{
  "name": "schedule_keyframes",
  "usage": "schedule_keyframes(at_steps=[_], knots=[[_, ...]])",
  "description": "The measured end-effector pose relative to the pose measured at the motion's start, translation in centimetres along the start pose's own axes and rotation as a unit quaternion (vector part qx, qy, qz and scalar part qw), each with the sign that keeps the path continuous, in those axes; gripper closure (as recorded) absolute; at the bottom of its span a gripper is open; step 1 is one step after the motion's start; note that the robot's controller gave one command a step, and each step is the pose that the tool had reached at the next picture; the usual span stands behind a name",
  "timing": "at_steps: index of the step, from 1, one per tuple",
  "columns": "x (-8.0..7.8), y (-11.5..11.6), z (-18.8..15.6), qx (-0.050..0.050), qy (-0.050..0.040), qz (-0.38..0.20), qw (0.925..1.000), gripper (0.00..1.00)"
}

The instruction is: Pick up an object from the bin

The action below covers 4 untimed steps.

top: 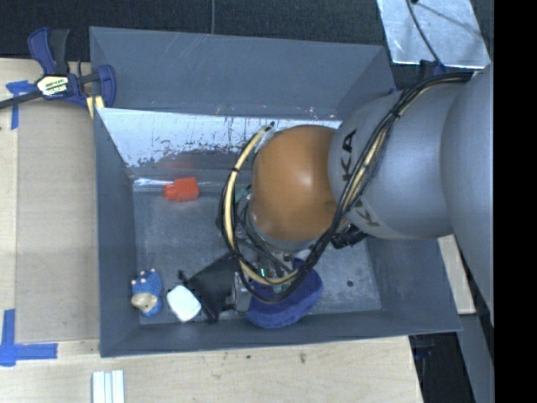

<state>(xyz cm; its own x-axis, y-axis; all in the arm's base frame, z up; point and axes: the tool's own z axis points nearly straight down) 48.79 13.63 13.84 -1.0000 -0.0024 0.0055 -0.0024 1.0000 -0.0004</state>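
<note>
Glossy orange wrist cover (289,183) and grey arm (419,166) looming over grey metal bin's (113,242) right half.
Gripper (256,282) low by front wall, over rumpled blue soft thing (284,306) and matte black angular piece (210,284) — spread or closed, impossible to tell. Just left: white rounded block (183,302), small blue-and-tan figure (146,293). Open floor toward back-left, bar one orange-red block (180,190) near scuffed rear wall.

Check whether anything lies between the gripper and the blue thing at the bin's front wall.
Nothing visible does. The gripper is low over the blue thing, a black thing lies close beside it, and the robot's wrist hides where they meet.
</note>
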Motion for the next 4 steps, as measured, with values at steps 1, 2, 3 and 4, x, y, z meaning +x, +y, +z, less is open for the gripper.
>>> schedule_keyframes(at_steps=[1, 2, 3, 4], knots=[[-1.19, -2.99, 6.92, 0.000, -0.0029, -0.130, 0.9915, 0.00], [-1.23, -2.96, 6.88, -0.001, -0.0034, -0.130, 0.9915, 0.00], [-1.26, -2.95, 6.86, -0.002, -0.0036, -0.129, 0.9916, 0.00], [-1.29, -2.95, 6.84, -0.002, -0.0037, -0.128, 0.9918, 0.00]])
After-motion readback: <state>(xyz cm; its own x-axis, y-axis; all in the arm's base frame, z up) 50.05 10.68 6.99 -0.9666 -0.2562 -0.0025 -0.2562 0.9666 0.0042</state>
